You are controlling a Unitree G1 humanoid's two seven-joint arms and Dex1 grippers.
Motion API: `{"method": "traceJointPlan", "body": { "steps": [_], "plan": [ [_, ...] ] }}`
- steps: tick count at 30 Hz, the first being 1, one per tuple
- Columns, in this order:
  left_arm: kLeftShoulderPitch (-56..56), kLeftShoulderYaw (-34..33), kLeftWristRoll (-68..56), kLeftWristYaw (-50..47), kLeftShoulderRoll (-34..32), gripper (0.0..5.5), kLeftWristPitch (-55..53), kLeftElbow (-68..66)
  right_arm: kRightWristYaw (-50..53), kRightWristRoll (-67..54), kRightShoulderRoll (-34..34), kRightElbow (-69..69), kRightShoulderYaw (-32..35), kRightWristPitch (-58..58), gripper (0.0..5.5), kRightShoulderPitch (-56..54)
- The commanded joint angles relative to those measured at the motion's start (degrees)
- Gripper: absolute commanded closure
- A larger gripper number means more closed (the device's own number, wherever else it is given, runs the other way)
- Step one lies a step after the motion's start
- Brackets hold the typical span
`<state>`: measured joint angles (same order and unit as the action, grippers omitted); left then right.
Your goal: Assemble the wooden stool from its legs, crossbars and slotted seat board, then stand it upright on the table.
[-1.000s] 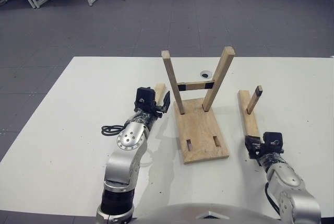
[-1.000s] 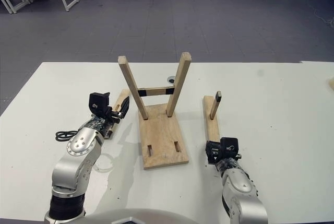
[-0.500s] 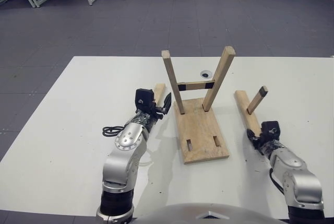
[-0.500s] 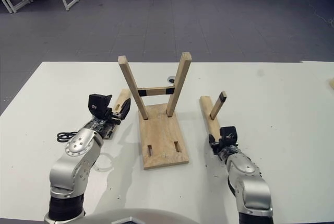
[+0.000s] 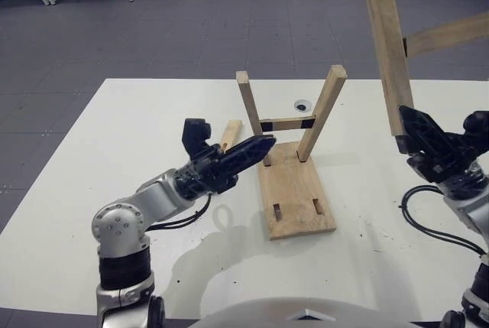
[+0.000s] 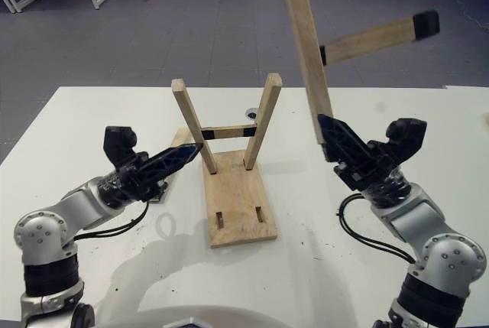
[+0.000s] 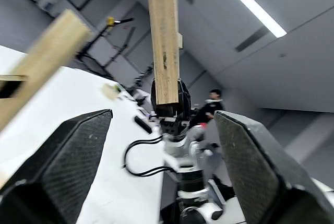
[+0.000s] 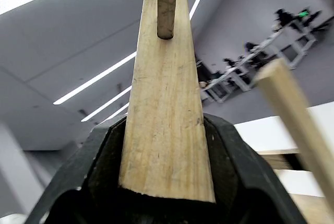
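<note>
The white counter point(image 5: 114, 160) carries the flat slotted wooden seat board point(image 5: 294, 190), with two pale wooden legs point(image 5: 250, 118) upright in its far slots, joined by a short crossbar point(image 5: 286, 125). My right gripper point(image 6: 336, 141) pinches a third long wooden leg point(image 6: 304, 37) by its lower end, high above the counter. My left gripper point(image 5: 248, 151), fingers spread, hovers beside the board's far-left leg.

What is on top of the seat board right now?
The left leg and right leg stand at the seat board's far end, joined by a crossbar. Its two near slots are empty. The lower leg ends are hidden.
</note>
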<state>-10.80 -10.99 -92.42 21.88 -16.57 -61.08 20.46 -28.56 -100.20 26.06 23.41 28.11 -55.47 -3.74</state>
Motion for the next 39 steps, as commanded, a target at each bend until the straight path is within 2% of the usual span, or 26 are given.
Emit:
{"method": "traceJointPlan", "body": {
  "steps": [1, 5, 13, 18, 25, 29, 32, 33, 35, 39],
  "plan": [
    [-4.8, 4.1, -8.9, -6.4, -1.4, 1.88, 0.4, -1.8, -0.5, -7.0, 2.7, 4.1, -9.6, -2.6, 3.43, -2.6],
    [-6.3, 6.4, -11.5, -8.6, -3.6, 1.88, 1.1, -2.0, -2.2, -5.8, 5.0, 3.2, -14.6, -3.4, 3.43, -2.8],
    [-7.5, 7.5, -20.1, -7.5, -8.3, 1.88, 2.4, -0.2, -6.5, 2.7, 7.8, 1.8, -18.5, -3.5, 3.43, -0.9],
    [-9.6, 9.4, -18.7, -10.9, -8.8, 1.88, 5.2, -1.9, -8.8, 7.2, 7.6, 2.9, -21.8, -3.5, 3.43, 0.0],
    [-8.0, 11.1, -16.3, -11.7, -11.2, 3.02, 5.1, -1.1, -12.9, 16.9, 8.4, 3.4, -21.8, -0.2, 3.44, -1.4],
    [-7.7, 10.6, -13.3, -11.9, -10.4, 3.20, 6.9, -1.5, -16.2, 21.2, 10.3, 3.6, -22.2, 0.0, 3.44, -1.1],
    [-8.1, 9.2, -9.2, -11.4, -8.9, 3.26, 9.2, -1.9, -14.5, 24.0, 11.9, 2.0, -22.8, -1.4, 3.44, -1.8],
    [-8.2, 8.7, -6.9, -11.1, -8.6, 3.30, 10.1, -1.8, -14.4, 24.1, 12.5, 1.3, -22.5, -1.8, 3.06, -2.2],
    [-8.3, 7.7, -3.7, -11.0, -8.4, 3.44, 11.2, -1.8, -16.2, 22.3, 14.2, -0.8, -20.5, -2.9, 2.66, -2.9],
    [-6.9, 4.6, 1.0, -7.3, -11.7, 3.45, 11.7, -0.8, -19.0, 29.7, 18.0, -5.8, -18.0, 0.0, 1.84, -3.5]
  ]
}}
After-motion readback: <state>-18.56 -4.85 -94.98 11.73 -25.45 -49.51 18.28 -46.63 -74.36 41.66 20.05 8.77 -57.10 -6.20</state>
